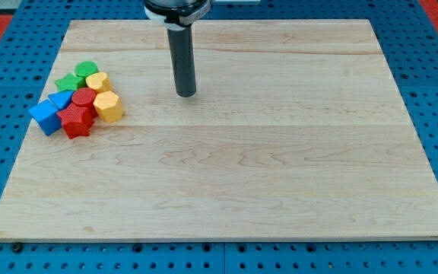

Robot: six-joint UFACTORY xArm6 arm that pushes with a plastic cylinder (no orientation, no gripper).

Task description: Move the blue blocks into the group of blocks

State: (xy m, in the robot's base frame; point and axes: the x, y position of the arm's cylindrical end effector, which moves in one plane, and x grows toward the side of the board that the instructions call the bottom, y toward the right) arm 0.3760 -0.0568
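The rod's upper mount (175, 7) is cut off by the view's top edge, so the arm above it cannot be seen. In the cluster near the board's left edge, the red cylinder (84, 97) hides part of the blue triangular block (60, 98) behind it. The green blocks (78, 75) overlap the yellow block (97, 81), and their exact shapes are too small to tell.
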